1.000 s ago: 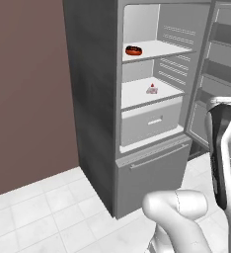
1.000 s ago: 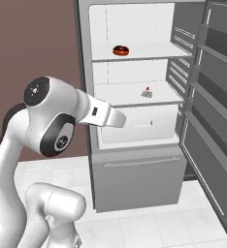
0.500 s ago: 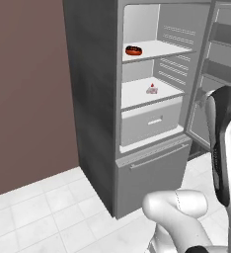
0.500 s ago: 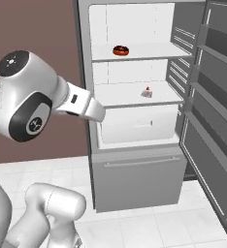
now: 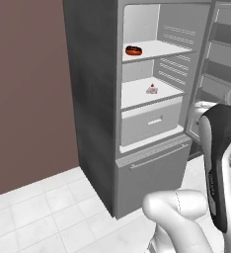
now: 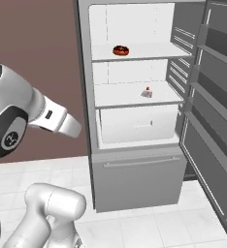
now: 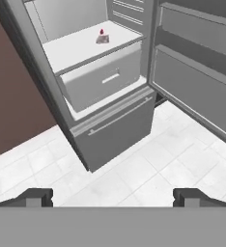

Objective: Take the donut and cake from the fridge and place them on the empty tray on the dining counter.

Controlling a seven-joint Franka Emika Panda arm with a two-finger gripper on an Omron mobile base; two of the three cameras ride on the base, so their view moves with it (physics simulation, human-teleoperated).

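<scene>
The fridge (image 5: 90,99) stands with its door (image 6: 210,126) swung wide open to the right. On the upper white shelf lies the donut (image 5: 134,50) (image 6: 121,50), dark-iced with reddish sides. One shelf lower sits the cake (image 5: 151,89) (image 6: 147,92) (image 7: 102,37), a tiny white wedge with a red top. My gripper (image 7: 112,198) is open, its two tips far apart, well back from the fridge (image 7: 115,130) and above the floor, with nothing between them. The empty tray and the dining counter are out of view.
A white drawer (image 6: 137,123) sits under the cake's shelf, with the grey freezer front (image 6: 135,179) and its bar handle below. A brown wall (image 5: 28,89) runs left of the fridge. White floor tiles (image 7: 148,173) lie in front. The door's shelves (image 7: 197,72) jut out on the right.
My arm has swung: in the right base view its big joint has moved left toward the frame's edge. The fridge, donut and cake have not moved.
</scene>
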